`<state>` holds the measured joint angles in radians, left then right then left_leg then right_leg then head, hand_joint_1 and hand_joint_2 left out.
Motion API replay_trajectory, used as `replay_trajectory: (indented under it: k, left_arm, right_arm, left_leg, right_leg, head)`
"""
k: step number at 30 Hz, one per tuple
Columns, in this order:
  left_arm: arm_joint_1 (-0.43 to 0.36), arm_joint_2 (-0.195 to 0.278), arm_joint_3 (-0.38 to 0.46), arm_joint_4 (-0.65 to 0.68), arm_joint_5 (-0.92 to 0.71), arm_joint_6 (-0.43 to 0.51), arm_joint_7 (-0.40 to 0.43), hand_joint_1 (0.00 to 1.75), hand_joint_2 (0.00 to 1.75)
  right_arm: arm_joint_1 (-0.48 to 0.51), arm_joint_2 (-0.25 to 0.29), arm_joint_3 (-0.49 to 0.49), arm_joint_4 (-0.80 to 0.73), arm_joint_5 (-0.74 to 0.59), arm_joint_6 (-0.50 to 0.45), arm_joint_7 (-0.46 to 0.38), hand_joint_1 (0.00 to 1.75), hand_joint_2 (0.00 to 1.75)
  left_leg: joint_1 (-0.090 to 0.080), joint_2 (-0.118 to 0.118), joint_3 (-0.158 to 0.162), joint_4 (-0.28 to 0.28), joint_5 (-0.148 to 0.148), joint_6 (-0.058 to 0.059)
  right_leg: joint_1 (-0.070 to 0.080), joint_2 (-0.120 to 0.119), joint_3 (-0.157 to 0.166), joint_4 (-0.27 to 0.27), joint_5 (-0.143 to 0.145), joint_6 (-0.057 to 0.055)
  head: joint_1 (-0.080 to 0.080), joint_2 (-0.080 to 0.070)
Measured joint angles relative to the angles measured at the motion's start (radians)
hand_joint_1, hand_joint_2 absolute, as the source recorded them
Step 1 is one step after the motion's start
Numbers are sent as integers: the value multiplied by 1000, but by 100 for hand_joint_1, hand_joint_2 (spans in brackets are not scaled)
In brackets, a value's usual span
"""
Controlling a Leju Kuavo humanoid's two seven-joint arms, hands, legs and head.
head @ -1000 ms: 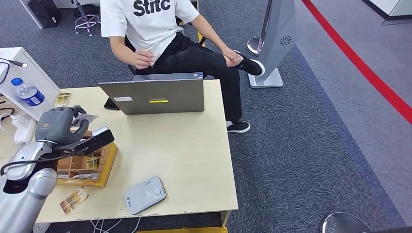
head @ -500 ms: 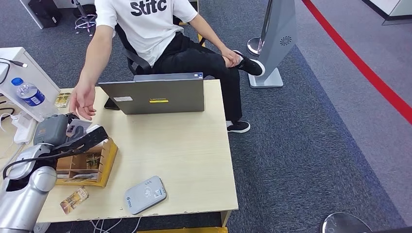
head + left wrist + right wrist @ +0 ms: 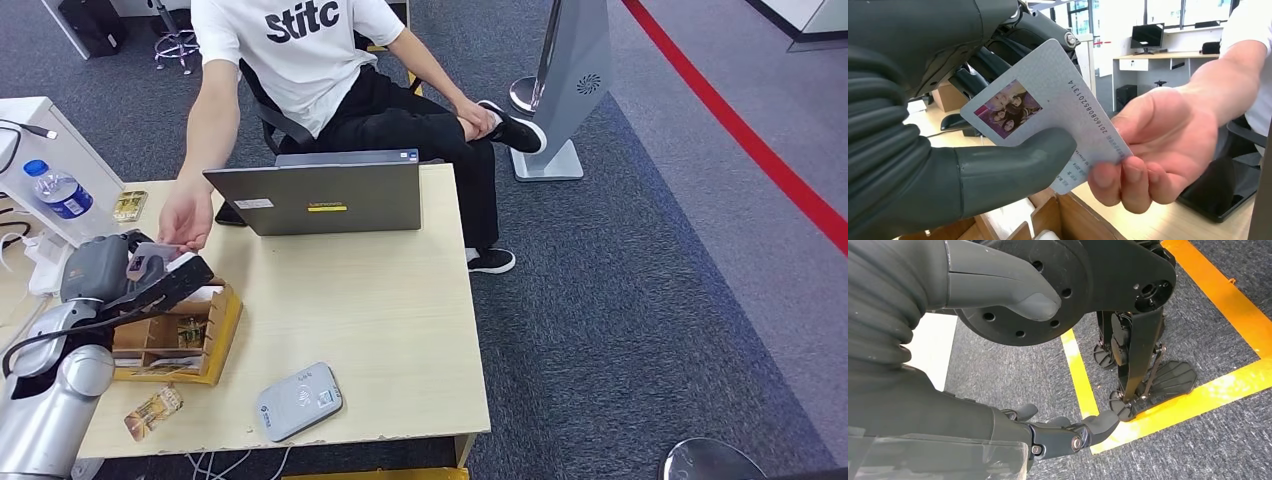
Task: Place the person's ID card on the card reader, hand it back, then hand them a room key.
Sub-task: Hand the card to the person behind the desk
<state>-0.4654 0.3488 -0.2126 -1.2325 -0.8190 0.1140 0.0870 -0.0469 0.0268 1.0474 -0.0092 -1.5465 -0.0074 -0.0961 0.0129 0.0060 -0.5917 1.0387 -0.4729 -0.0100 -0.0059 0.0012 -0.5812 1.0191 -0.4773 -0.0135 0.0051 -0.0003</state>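
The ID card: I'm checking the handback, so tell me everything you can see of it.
The ID card is a thin, pale grey, plastic-looking rectangle with a small photo at one end and a long printed number along one edge. It is tilted, above the wooden organiser. The left hand pinches its photo end; the person's hand grips the opposite end.

Our right hand (image 3: 1048,432) hangs above grey carpet (image 3: 1013,375), its dark fingers (image 3: 1098,424) loosely extended and holding nothing. Their tips lie over the yellow floor tape (image 3: 1198,390), which crosses the carpet.
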Motion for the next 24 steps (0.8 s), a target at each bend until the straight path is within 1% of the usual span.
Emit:
replay_trajectory:
  k: [6,13,17,18,24]
  left_arm:
    - [2,-3,8,-1,3,16,-5,175,175]
    - [28,-22,59,-44,57,164,-56,175,175]
    - [39,-31,92,-71,84,214,-81,2,175]
    - [43,-33,99,-77,89,222,-85,0,175]
    - [63,-46,137,-108,120,257,-105,0,175]
  right_arm:
    - [0,1,1,0,0,-2,0,0,175]
    - [0,8,1,2,0,-15,-3,0,175]
    - [1,13,1,3,0,-21,-5,0,175]
    - [1,14,1,3,0,-22,-6,0,175]
    - [1,16,1,3,0,-22,-6,0,175]
  left_leg:
    - [0,0,0,0,0,0]
    - [0,1,0,0,0,0]
    - [0,1,-1,0,0,0]
    - [0,1,-1,0,0,0]
    - [0,1,-1,0,0,0]
  right_leg:
    - [0,0,0,0,0,0]
    - [0,1,-1,0,0,0]
    - [0,1,-1,0,0,0]
    - [0,1,-1,0,0,0]
    - [0,1,-1,0,0,0]
  head:
    - [0,0]
    - [0,0]
    - [0,0]
    - [0,0]
    - [0,0]
